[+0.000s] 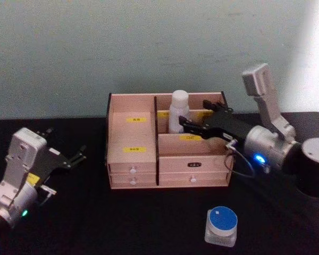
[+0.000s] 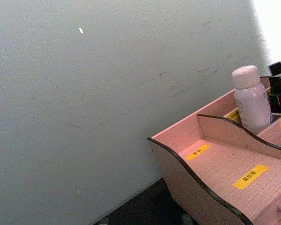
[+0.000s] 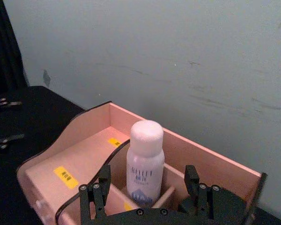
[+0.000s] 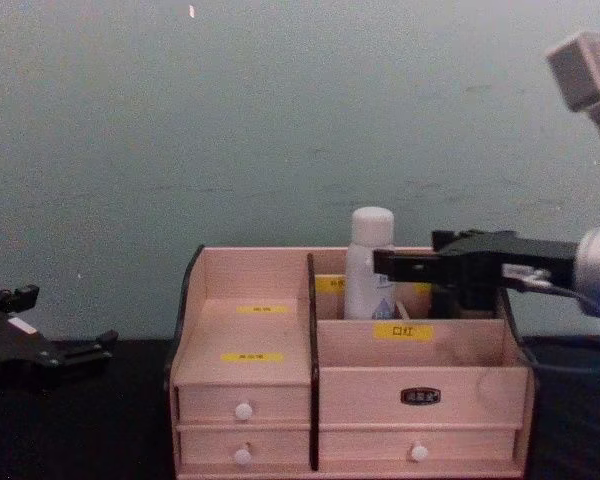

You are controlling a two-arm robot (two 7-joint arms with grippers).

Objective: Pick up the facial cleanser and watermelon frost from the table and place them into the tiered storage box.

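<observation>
R gripper (image 1: 193,115) is reaching over the tiered storage box (image 1: 173,159) from its 3 o'clock side. Its jaws are standing wide open either side of the facial cleanser (image 1: 179,109), w/ a clear gap each side, so they're gripping nothing. The cleanser is standing upright in the rear compartment of the box's right half, so that item is looking done.

What's remaining, by my read, is the blue-lidded jar (image 1: 221,223), prob. the watermelon frost. It's sitting on the black table (image 1: 149,223) in front of the box's right end. In the head view it's lying at approx 6 o'clock from the R jaws, a touch toward 5, well apart and lower. It's squat, axis vertical, lid up, so a top-down grab is looking likelier than a side one.

R arm is much nearer. L gripper (image 1: 69,146) is idling out at the table's 9 o'clock side, jaws spread, empty. R will be needing to lift clear of the bottle first w/o tipping it.
</observation>
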